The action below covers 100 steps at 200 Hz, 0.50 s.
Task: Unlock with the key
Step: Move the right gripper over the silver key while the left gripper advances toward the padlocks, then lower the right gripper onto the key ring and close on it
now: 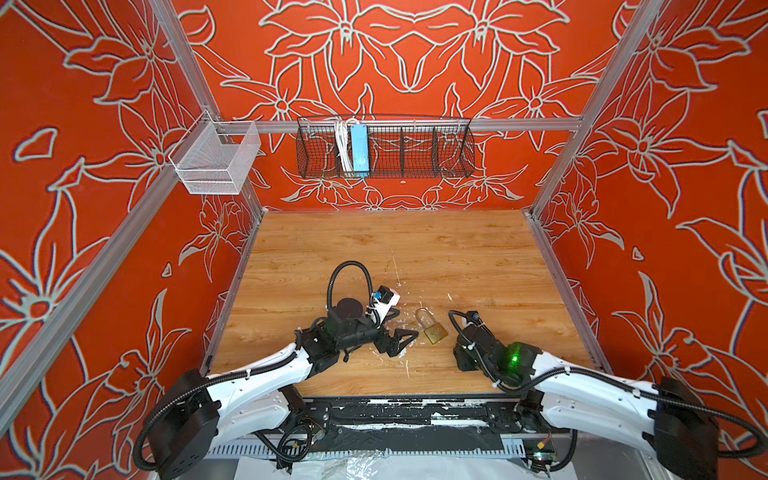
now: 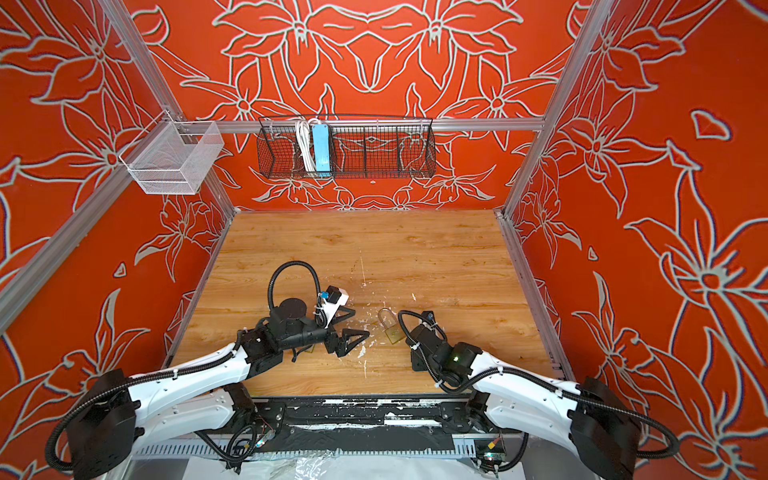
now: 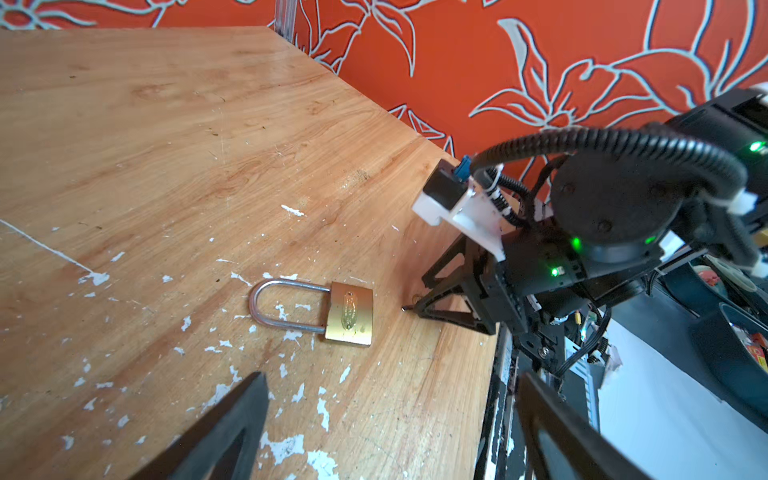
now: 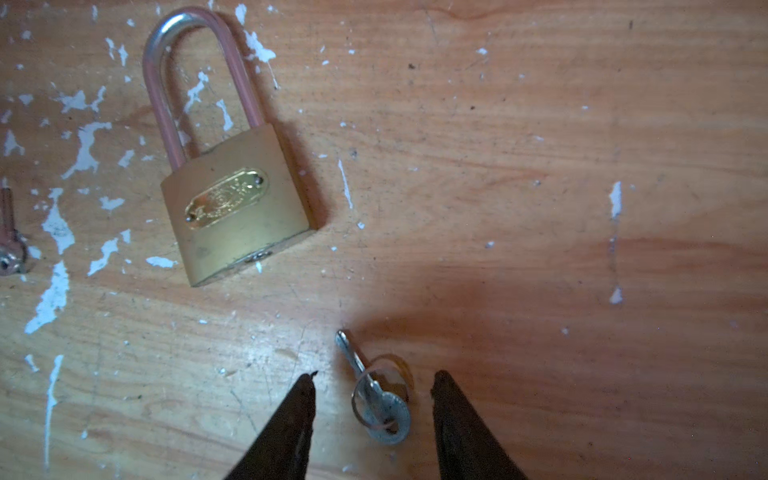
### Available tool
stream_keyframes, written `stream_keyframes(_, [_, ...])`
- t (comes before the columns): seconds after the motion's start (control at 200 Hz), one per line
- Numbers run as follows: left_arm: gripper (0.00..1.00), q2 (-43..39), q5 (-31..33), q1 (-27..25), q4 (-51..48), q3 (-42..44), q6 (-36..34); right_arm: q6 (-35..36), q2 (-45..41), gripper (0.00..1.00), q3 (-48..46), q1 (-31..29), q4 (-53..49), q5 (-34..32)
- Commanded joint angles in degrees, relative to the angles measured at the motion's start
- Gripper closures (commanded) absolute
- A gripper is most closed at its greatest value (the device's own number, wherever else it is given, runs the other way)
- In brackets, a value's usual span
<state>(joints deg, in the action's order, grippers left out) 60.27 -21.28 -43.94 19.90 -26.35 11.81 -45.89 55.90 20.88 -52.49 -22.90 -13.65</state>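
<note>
brass padlock [image 4: 237, 208], arched steel shackle [image 4: 166, 62], on scuffed, paint-flecked wood tabletop [image 4: 540, 124]

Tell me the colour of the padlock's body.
The padlock body is brass gold, with a silver shackle. It shows best in the right wrist view.

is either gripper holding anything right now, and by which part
Nothing is held. The right gripper straddles the key without touching it; the left gripper is open and empty.
</note>
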Motion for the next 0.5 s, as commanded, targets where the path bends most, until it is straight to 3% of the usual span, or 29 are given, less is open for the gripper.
stream_keyframes(0.0, [0.07, 0.27, 0.46, -0.18, 1.4, -0.33, -0.43, -3.29, 3.97, 0.53, 2.13, -1.32, -0.17, -4.21])
stream_keyframes(0.15, [0.07, -0.65, 0.26, -0.18, 1.48, -0.09, 0.09, -5.09, 7.09, 0.57, 4.07, -2.48, -2.93, -7.78])
stream_keyframes(0.335, [0.06, -1.21, 0.86, -0.18, 1.91, 0.29, 0.24, -5.74, 4.77, 0.65, 2.16, -2.55, -1.98, -8.06])
stream_keyframes(0.495, [0.06, -1.21, 1.38, -0.18, 1.73, 0.25, -0.01, -5.89, 1.89, 0.65, 1.28, -2.53, -4.09, -7.61])
